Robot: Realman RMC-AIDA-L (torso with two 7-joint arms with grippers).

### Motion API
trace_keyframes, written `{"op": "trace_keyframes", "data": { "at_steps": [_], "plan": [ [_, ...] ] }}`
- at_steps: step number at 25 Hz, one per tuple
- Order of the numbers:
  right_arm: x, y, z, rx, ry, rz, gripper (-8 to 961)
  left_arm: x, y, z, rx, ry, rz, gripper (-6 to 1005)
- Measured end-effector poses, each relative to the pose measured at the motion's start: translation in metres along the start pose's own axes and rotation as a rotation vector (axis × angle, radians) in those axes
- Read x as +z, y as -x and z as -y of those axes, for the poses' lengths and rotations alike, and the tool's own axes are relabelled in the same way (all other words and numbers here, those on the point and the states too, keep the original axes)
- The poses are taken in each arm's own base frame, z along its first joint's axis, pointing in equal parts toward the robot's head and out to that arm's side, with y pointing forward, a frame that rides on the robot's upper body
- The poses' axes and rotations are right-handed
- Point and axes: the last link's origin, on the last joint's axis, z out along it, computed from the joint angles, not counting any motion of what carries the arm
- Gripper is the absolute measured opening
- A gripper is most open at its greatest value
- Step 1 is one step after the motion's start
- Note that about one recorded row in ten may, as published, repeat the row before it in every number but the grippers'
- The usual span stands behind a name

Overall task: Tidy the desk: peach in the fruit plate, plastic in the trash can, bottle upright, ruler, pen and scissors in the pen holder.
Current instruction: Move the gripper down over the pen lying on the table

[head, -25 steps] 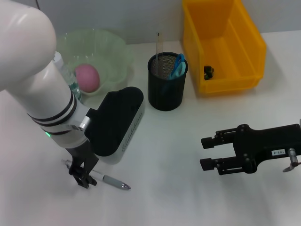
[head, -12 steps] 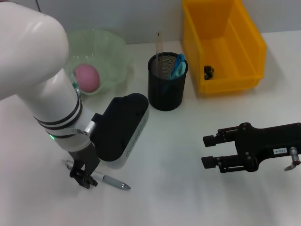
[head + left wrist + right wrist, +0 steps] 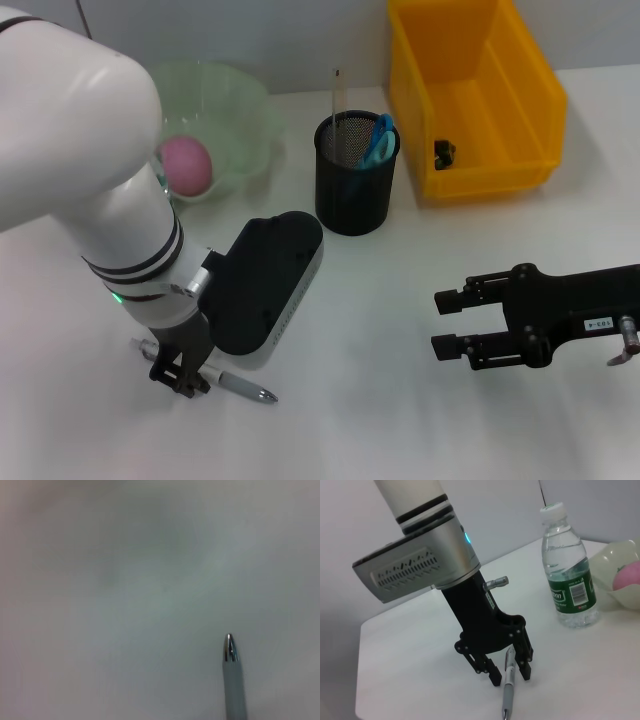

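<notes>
A grey pen (image 3: 238, 384) with a silver tip lies on the white table at the front left. My left gripper (image 3: 180, 378) stands over its rear end. In the right wrist view the left gripper (image 3: 510, 676) is open, with the pen (image 3: 507, 690) between its two black fingers. The left wrist view shows only the pen's tip (image 3: 230, 651). My right gripper (image 3: 440, 322) is open and empty, low over the table at the right. The peach (image 3: 186, 165) lies in the green bowl (image 3: 250, 110). The water bottle (image 3: 570, 590) stands upright. The black mesh pen holder (image 3: 352, 195) holds blue scissors (image 3: 378, 140) and a ruler (image 3: 337, 95).
A yellow bin (image 3: 520, 100) stands at the back right with a small dark thing (image 3: 443, 152) inside. My bulky left arm (image 3: 110, 200) covers most of the bottle in the head view. The pen holder stands between the bowl and the bin.
My left arm has leaned a little to the right and forward while its gripper stays at the pen. The right gripper has barely moved.
</notes>
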Motion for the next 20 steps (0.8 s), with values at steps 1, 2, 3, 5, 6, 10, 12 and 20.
{"op": "trace_keyframes", "data": {
  "at_steps": [1,2,3,5,6,10,12,20],
  "plan": [
    [-0.0001,-0.0004,-0.0001,0.001,0.0,0.0,627,0.0012,0.0001,-0.0001,0.002,0.0,0.006,471],
    [-0.0001,-0.0004,-0.0001,0.001,0.0,0.0,627,0.0012,0.0001,-0.0001,0.002,0.0,0.006,468],
    [-0.0003,-0.0008,-0.0002,0.002,0.0,0.0,627,0.0016,0.0001,0.0,0.002,-0.001,0.008,465],
    [-0.0005,-0.0011,-0.0003,0.002,-0.001,0.0,627,0.0021,0.0002,0.0004,0.001,-0.002,0.013,459],
    [-0.0008,-0.0013,-0.0004,0.003,-0.001,0.001,627,0.0021,0.0006,0.0006,0.0,-0.003,0.018,456],
    [-0.0008,-0.0012,-0.0004,0.003,-0.002,0.002,627,0.002,0.001,0.0006,-0.003,-0.003,0.021,444],
    [-0.0009,-0.001,-0.0003,0.002,-0.002,0.003,627,0.002,0.0011,0.0005,-0.004,-0.002,0.021,431],
    [-0.0006,-0.0007,-0.0004,-0.001,-0.002,0.005,627,0.0017,-0.0028,-0.0005,0.004,0.005,0.025,374]
  ]
}}
